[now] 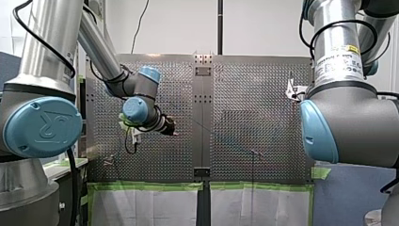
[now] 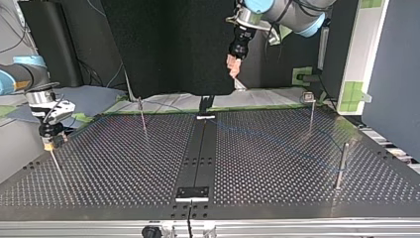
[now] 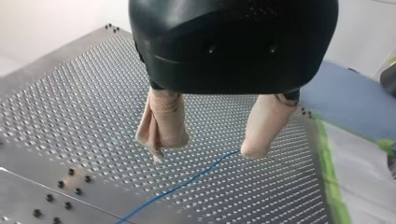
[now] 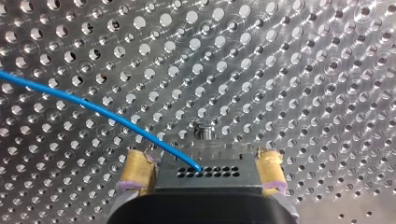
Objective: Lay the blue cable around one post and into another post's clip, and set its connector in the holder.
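In the right wrist view the blue cable (image 4: 93, 107) runs over the perforated plate and ends in a black connector (image 4: 208, 173) with rows of small holes. My right gripper (image 4: 204, 159) stands open, with one yellow pad (image 4: 137, 170) on each side of that connector. In the top view it (image 2: 49, 143) is low at the table's left edge. My left gripper (image 3: 206, 150) is open with nothing between its beige fingers, and the cable (image 3: 177, 189) lies on the plate under it. It hangs high above the table's far side (image 2: 233, 67).
Thin posts stand on the plate: one at the far left (image 2: 142, 113), one at the far right (image 2: 311, 111) and one nearer on the right (image 2: 341, 166). A white bracket (image 1: 292, 88) sits beside my right arm. A dark centre strip (image 2: 200, 153) splits the table.
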`<control>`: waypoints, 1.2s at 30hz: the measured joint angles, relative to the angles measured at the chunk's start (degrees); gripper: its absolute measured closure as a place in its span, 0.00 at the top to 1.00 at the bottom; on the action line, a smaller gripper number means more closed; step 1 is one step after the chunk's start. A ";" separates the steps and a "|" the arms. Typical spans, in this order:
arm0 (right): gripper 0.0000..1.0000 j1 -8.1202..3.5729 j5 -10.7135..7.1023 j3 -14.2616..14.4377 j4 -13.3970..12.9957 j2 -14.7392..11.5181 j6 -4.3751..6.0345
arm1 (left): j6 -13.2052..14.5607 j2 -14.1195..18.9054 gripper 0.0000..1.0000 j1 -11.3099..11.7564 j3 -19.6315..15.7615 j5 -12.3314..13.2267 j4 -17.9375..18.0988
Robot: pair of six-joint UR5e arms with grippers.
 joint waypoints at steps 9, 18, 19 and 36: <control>1.00 0.01 0.01 -0.02 0.23 -0.01 -0.07 | 4.93 -0.65 0.87 1.15 0.00 -0.74 5.03; 1.00 0.05 0.01 0.00 0.26 0.00 -0.10 | 10.39 -2.82 0.87 3.56 0.00 -5.69 10.50; 1.00 0.05 0.01 0.00 0.26 0.00 -0.10 | 10.98 -2.85 0.87 3.72 0.00 -6.06 11.06; 1.00 0.07 -0.07 -0.01 0.26 0.00 -0.10 | 19.89 -2.92 0.87 5.71 -0.34 -6.89 22.14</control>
